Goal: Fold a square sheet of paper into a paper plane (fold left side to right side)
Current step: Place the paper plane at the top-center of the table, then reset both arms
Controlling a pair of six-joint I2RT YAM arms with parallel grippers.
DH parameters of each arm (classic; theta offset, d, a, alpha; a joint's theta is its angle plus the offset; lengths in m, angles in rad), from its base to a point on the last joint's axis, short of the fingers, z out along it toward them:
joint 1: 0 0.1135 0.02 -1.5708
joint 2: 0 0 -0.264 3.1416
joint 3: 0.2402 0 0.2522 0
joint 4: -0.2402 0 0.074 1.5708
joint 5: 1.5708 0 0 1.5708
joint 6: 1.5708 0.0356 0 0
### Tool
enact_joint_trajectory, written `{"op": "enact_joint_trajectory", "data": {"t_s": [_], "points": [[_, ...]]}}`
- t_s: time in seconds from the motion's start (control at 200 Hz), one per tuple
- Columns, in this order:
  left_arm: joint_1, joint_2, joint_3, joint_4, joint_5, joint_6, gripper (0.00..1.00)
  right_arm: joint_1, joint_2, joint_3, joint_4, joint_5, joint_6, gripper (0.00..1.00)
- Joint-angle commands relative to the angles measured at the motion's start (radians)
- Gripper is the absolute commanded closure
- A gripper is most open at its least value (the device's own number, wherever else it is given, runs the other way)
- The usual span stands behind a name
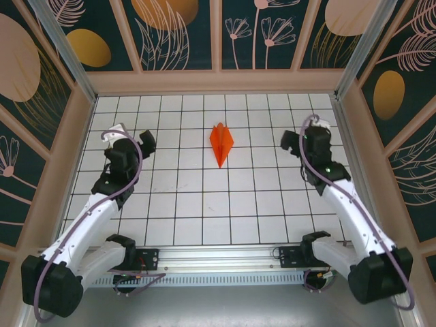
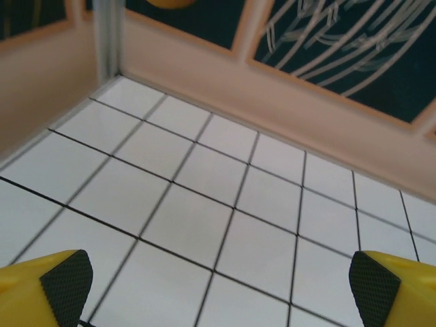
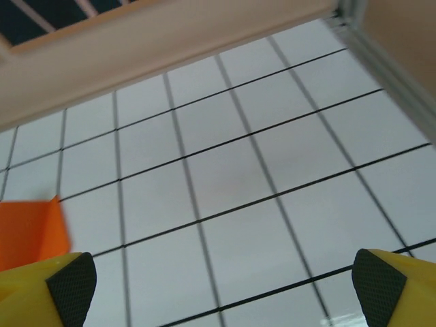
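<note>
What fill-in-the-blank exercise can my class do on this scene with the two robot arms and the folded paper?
1. The paper plane is coloured ____.
2. It lies on the white grid table ____ the left gripper and the right gripper, touched by neither.
3. Both grippers have their jaws ____.
Missing words: orange; between; open.

Paper plane (image 1: 221,144) on table (image 1: 204,204), centre-rear
</note>
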Motion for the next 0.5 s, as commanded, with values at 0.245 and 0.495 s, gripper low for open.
{"op": "enact_joint_trajectory", "data": {"t_s": [0.245, 0.495], "points": [[0.060, -0.046, -0.333, 0.602, -0.247, 0.305, 0.01, -0.225, 0.059, -0.486, 0.796, -0.046, -0.181, 0.01], [0.125, 0.057, -0.465, 0.851, -0.206, 0.374, 0.01, -0.269, 0.336, -0.529, 1.188, -0.163, -0.269, 0.01]]}}
